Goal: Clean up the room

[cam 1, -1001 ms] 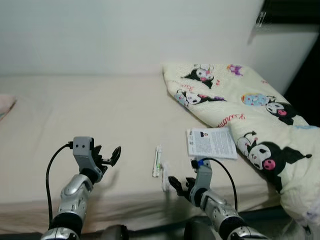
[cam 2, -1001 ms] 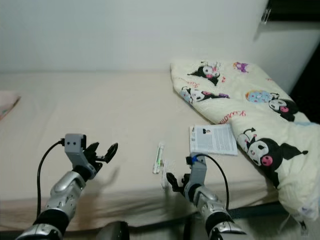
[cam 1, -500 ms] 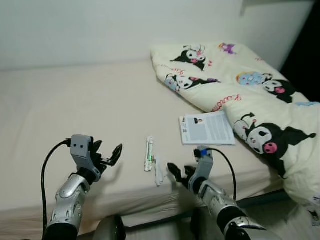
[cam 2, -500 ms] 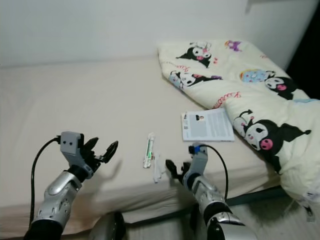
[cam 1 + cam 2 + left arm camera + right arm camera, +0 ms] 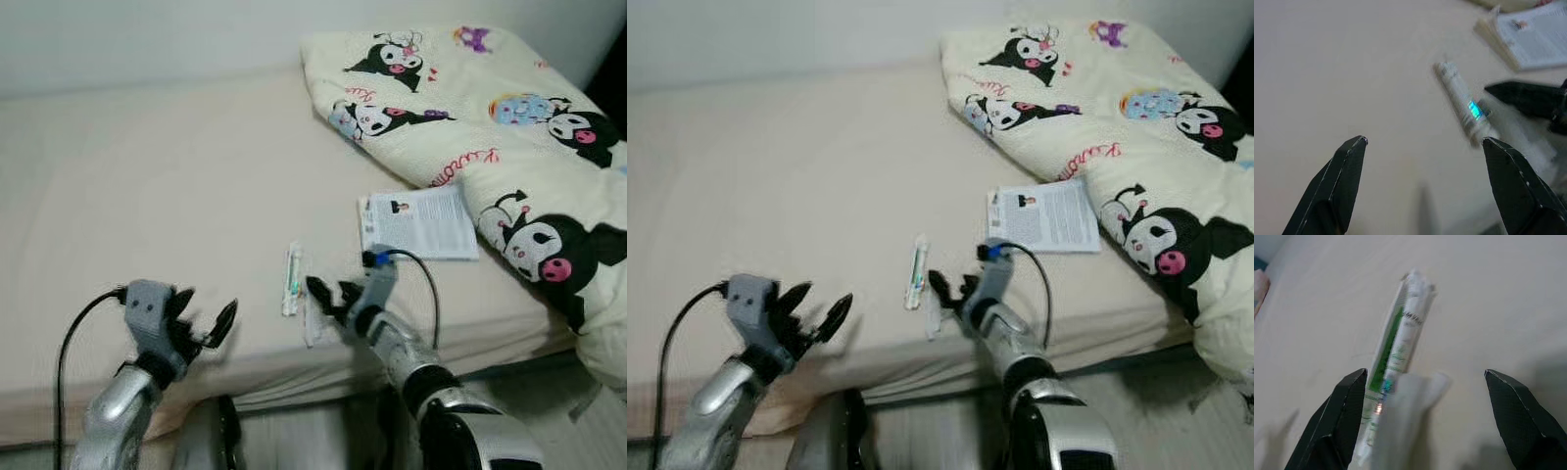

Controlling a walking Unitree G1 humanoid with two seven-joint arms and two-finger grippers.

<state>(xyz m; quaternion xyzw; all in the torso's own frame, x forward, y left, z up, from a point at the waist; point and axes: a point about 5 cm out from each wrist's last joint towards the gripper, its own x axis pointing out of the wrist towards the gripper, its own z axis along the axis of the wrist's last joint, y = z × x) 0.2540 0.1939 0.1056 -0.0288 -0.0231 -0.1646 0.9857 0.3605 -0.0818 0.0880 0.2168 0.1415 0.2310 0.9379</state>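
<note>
A white packet with a green stripe (image 5: 292,278) lies on the beige bed (image 5: 176,186) near its front edge. Beside it is a crumpled white wrapper (image 5: 313,324). My right gripper (image 5: 330,293) is open, low over the bed just right of the two; in the right wrist view the packet (image 5: 1400,328) and wrapper (image 5: 1400,416) lie between and ahead of its fingertips (image 5: 1359,382). My left gripper (image 5: 204,315) hangs open over the bed's front edge, well left of the packet (image 5: 1462,100), with nothing between its fingers.
A printed booklet (image 5: 417,223) lies right of the packet, against a cream blanket with cartoon characters (image 5: 509,127) that covers the bed's right side. The pale wall (image 5: 147,39) runs behind the bed. A strip of floor (image 5: 549,392) shows below the bed's edge.
The camera has tipped down and drawn closer to the bed. My right gripper has reached forward and left, up to the wrapper and packet. The left gripper sits lower, still open.
</note>
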